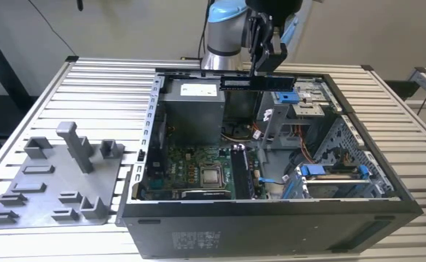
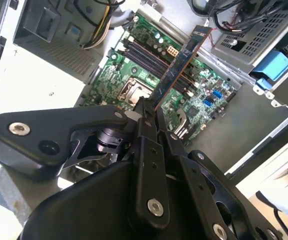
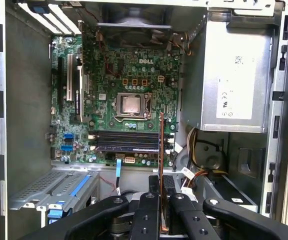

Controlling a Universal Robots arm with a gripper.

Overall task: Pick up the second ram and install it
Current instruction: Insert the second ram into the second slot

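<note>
Our gripper (image 1: 261, 72) pinches the second ram (image 1: 258, 83) by its flat faces above the open computer case (image 1: 271, 229); we judge it light, stiff and fragile, best held along its upper edge, away from the contacts.

the arm (image 1: 223, 33) comes down from the top of the exterior view, its wrist pointing straight down. the gripper (image 1: 261, 71) hangs upright, its two black fingers (image 3: 148, 205) closed tight on the ram (image 1: 280, 82), pinching it near mid-length.
</note>
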